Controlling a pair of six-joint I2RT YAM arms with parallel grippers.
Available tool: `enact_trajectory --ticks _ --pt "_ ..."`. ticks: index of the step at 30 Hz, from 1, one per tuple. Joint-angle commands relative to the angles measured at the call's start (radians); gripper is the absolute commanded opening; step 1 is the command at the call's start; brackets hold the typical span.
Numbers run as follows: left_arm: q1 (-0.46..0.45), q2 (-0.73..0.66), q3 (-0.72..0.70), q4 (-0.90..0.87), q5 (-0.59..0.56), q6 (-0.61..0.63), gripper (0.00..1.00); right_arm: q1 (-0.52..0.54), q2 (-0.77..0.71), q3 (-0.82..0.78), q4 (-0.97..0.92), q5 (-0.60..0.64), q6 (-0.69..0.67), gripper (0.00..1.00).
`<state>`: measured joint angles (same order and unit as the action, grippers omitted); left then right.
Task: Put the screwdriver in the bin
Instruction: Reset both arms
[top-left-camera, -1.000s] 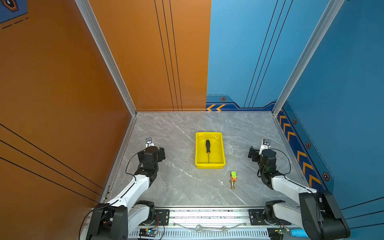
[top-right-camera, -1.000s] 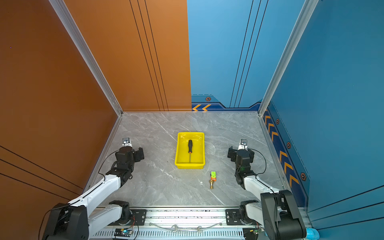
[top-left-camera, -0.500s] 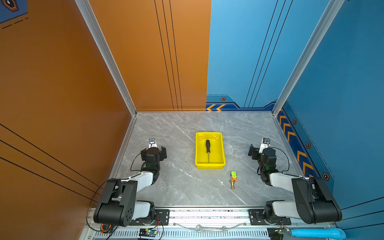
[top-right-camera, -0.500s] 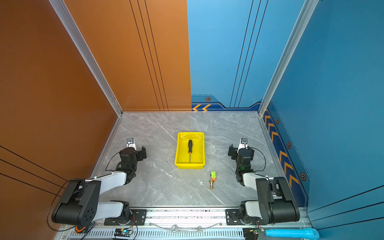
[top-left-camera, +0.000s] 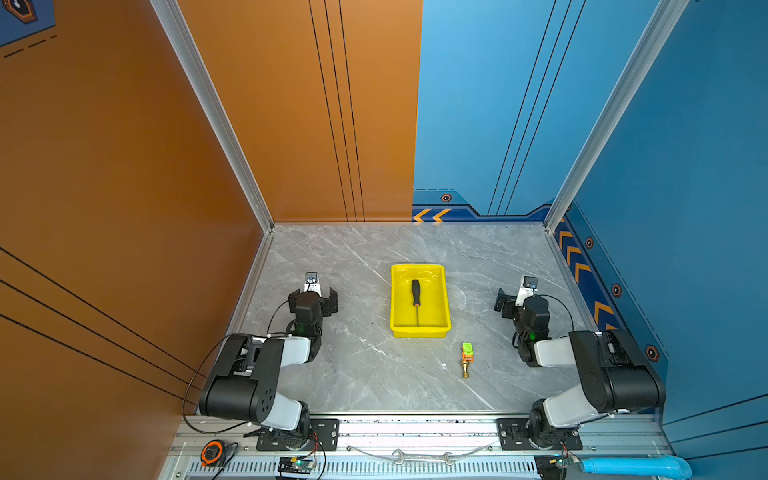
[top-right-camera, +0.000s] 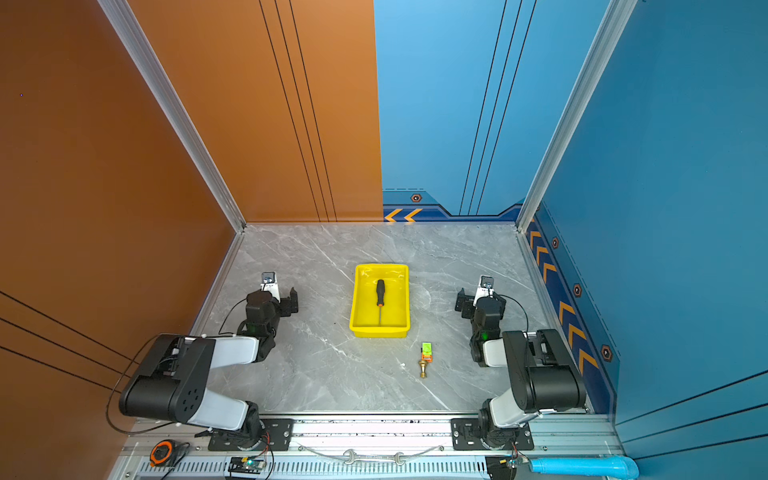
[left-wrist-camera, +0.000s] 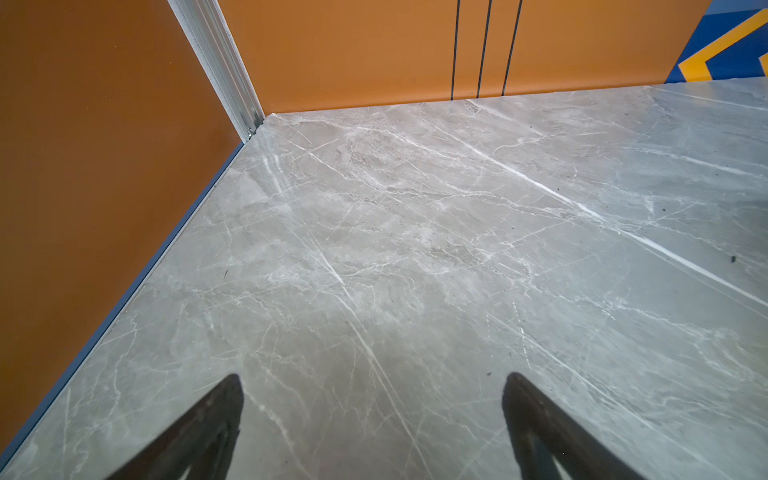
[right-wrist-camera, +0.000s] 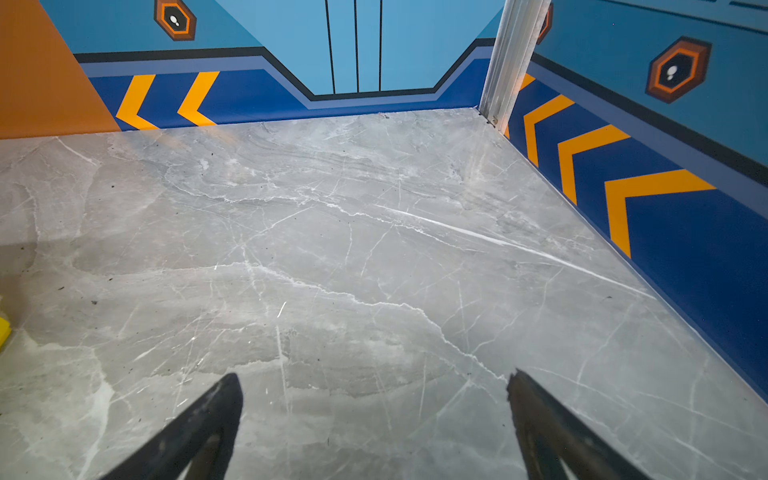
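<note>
Screwdriver lies inside bin, frame centre, handle toward top. Left gripper and right gripper both spread wide, empty, at frame left and right.

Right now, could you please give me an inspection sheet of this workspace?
Surface: grey marble tabletop, pale veins, a few dark specks.
Job's things: screwdriver lies flat inside the yellow bin, handle toward the far wall.
Clutter: small orange-green-brass object on the table near the bin's front right corner, apart from it; silver wrench on the front rail.
Grippers: left gripper and right gripper both open, holding nothing, either side of the bin.
Cables: black cable at the left wrist, second black cable at the right wrist; both clear of the bin.
Surroundings: orange walls and blue walls enclose three sides.
</note>
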<state>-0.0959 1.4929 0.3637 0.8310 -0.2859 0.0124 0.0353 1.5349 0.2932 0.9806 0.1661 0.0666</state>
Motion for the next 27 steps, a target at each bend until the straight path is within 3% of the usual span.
enact_trajectory --ticks 1,27 --pt "0.015 0.029 0.014 0.053 0.022 0.012 0.98 -0.011 0.009 0.023 0.034 -0.001 0.014 1.0" --pt "0.032 0.071 0.008 0.11 0.05 0.007 0.98 0.014 0.011 0.063 -0.039 0.109 0.021 1.0"
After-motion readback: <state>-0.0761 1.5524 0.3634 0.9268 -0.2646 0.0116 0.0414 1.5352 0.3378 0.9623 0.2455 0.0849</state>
